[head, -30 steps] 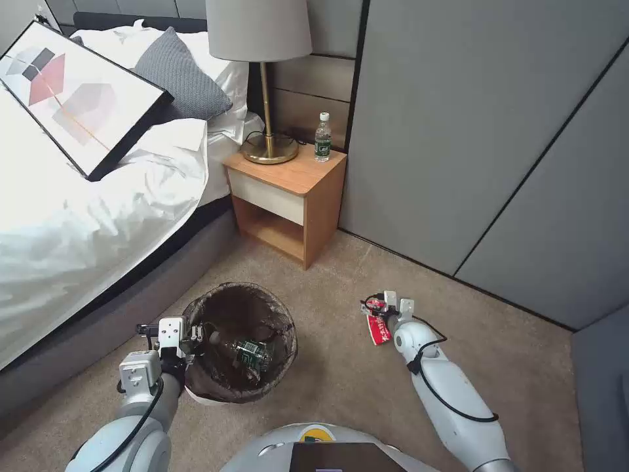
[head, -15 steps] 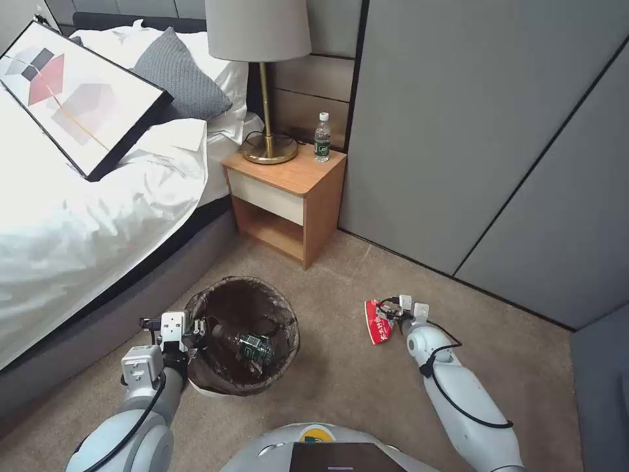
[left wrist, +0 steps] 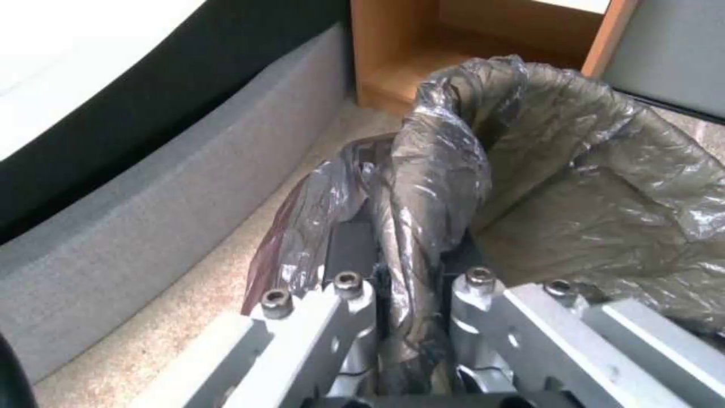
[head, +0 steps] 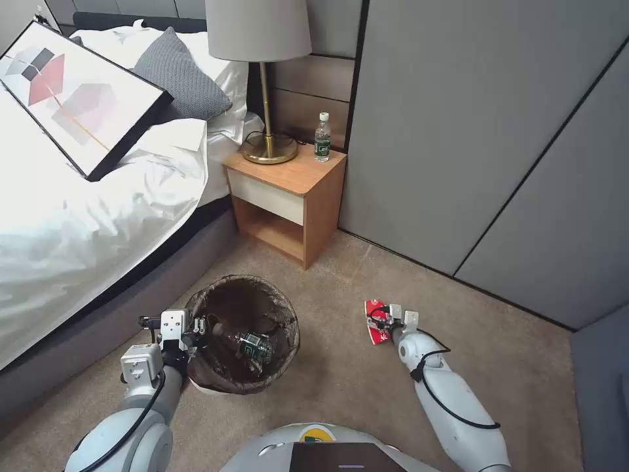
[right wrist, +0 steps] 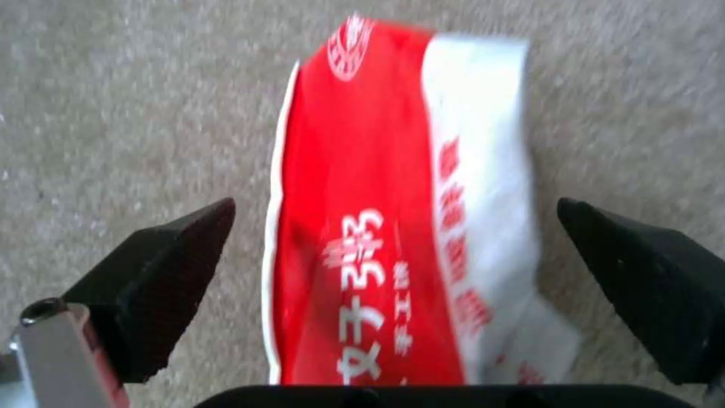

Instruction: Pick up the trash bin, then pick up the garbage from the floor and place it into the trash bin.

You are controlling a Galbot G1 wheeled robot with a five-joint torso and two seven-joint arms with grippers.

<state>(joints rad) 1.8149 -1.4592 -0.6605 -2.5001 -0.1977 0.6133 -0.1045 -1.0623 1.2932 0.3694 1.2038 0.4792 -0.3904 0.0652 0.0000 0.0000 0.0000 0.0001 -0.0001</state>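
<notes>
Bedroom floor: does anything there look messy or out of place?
Yes. A red-and-white wrapper lies flat on the carpet, between the right gripper's open fingers. On the bed, a framed picture rests tilted.

Bag-lined trash bin (head: pixel 242 334) held above carpet by left gripper; red-white wrapper (head: pixel 375 321) lies nearby.

White rounded arms (head: pixel 452 400), black cables, silver screwed linkage (left wrist: pixel 483 306), black wedge fingertips (right wrist: pixel 162 272), yellow torso mark.
</notes>
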